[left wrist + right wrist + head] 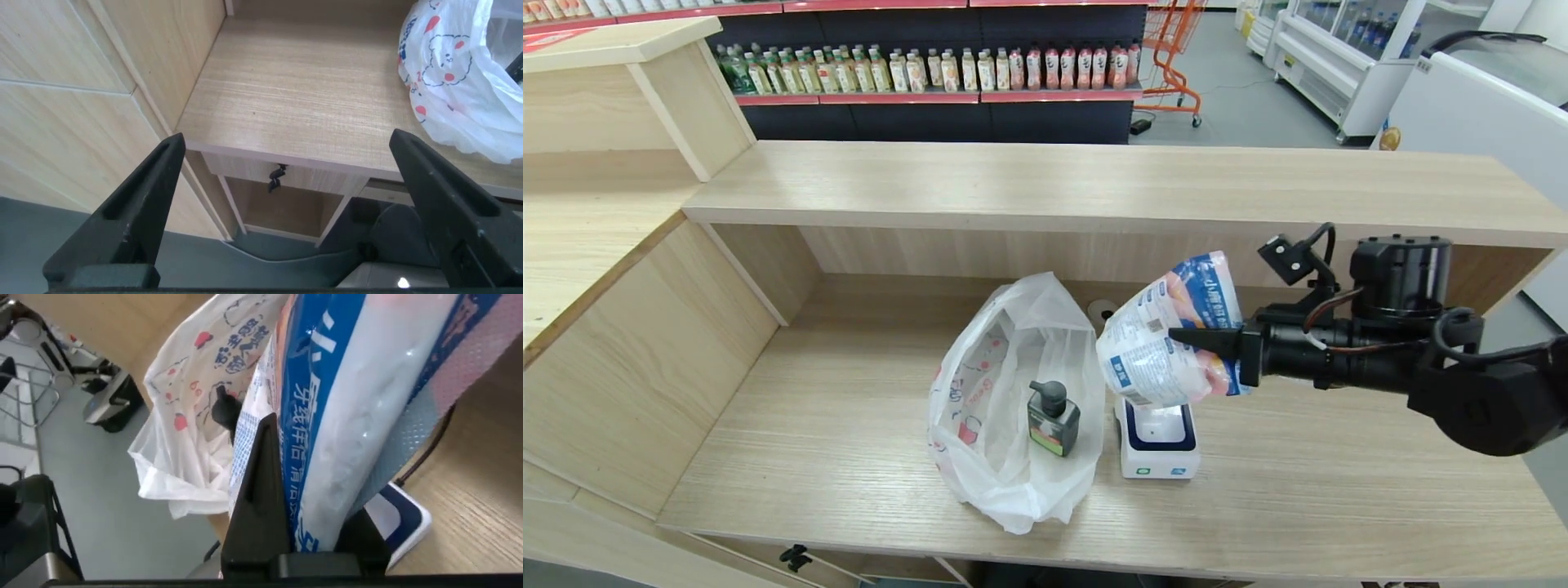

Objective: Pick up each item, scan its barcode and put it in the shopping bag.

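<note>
One soft blue-and-white plastic pouch (1143, 359) was seen clamped in the right gripper (1188, 339) over the white barcode scanner (1158, 445), beside the white plastic shopping bag (980, 433). Judged light, slippery and crushable, best gripped mid-body. Left gripper (288, 140) was noted spread wide, empty.

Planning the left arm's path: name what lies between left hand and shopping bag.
Bare wooden counter lies between the open left hand and the shopping bag, seen in the left wrist view.

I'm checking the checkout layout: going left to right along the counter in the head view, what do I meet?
The shopping bag → dark pump bottle inside it → white scanner; the held pouch overlaps the scanner, so is omitted.
</note>
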You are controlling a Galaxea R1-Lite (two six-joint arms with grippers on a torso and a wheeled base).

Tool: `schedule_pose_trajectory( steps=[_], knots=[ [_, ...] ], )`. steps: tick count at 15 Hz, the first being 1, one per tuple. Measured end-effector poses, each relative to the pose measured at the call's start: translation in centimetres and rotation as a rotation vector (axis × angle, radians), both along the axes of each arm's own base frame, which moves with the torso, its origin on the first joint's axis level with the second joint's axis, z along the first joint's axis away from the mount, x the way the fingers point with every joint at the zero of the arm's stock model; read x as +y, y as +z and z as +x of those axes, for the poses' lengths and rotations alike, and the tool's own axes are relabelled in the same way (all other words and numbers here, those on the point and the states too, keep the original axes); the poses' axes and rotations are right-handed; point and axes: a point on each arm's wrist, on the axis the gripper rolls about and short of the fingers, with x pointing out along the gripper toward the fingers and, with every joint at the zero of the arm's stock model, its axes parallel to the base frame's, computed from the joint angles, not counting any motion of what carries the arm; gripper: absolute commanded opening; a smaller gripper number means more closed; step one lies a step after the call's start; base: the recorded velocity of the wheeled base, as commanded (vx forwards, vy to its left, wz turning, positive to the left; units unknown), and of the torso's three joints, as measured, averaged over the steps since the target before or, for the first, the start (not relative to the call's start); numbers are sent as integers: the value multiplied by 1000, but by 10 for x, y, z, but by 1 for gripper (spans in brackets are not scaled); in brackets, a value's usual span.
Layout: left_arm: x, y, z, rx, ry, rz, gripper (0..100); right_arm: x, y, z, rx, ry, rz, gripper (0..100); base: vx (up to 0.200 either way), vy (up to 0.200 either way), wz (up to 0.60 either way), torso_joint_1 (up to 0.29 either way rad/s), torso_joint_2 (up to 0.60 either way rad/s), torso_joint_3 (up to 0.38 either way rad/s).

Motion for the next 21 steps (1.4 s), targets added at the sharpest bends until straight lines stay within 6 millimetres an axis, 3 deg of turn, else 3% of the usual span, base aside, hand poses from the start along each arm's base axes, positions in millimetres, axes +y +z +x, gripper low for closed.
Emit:
schedule_pose_trajectory(
  steps=[9, 17, 18, 21],
  knots=[
    [0, 0, 0, 0, 0, 0, 100, 54, -44, 63, -119, 82, -44, 0, 0, 0, 0, 0, 0, 0],
    [0, 0, 0, 0, 0, 0, 100, 91, -72, 88, -141, 144, -53, 0, 0, 0, 0, 0, 0, 0],
    [0, 0, 0, 0, 0, 0, 100, 92, -72, 90, -150, 144, -50, 100, 0, 0, 0, 0, 0, 0],
    [0, 0, 0, 0, 0, 0, 100, 97, -67, 94, -149, 150, -27, 100, 0, 0, 0, 0, 0, 0]
  ],
)
